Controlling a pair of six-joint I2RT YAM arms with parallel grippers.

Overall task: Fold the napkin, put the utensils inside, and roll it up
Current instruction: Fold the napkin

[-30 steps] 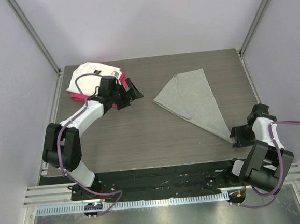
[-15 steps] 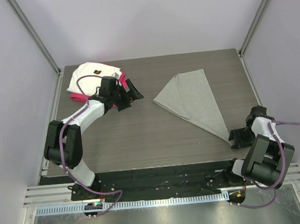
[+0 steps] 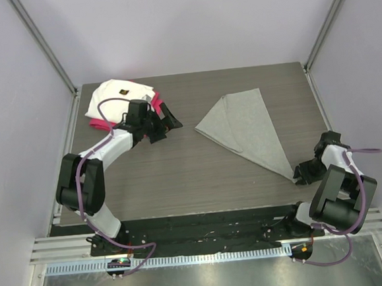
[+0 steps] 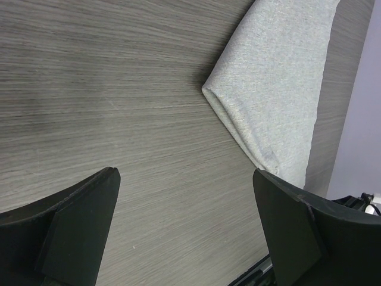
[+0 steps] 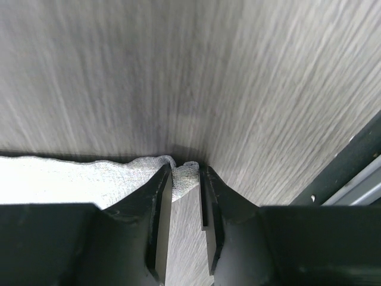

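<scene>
- Napkin (image 3: 246,129): folded triangle, flat on counter (image 3: 180,177), right of centre.
- Right pincer (image 5: 186,170): nearly closed at napkin's near corner; cannot tell if gripping.
- Left pincer (image 4: 184,173): wide open over counter, left of napkin.

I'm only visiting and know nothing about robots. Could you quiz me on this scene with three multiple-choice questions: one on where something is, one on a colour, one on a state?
1. Where is the right gripper?
A) raised high in the air
B) at the napkin's near pointed corner
C) at the far-left corner

2. What colour is the napkin?
A) magenta
B) green
C) light grey

3. The left gripper is:
A) open, holding nothing
B) shut on the napkin
C) shut on a spoon

Answers:
1 B: the right wrist view shows the cloth tip at its fingertips.
2 C: it looks plain grey from above.
3 A: its fingers stand wide apart over bare table.
</scene>
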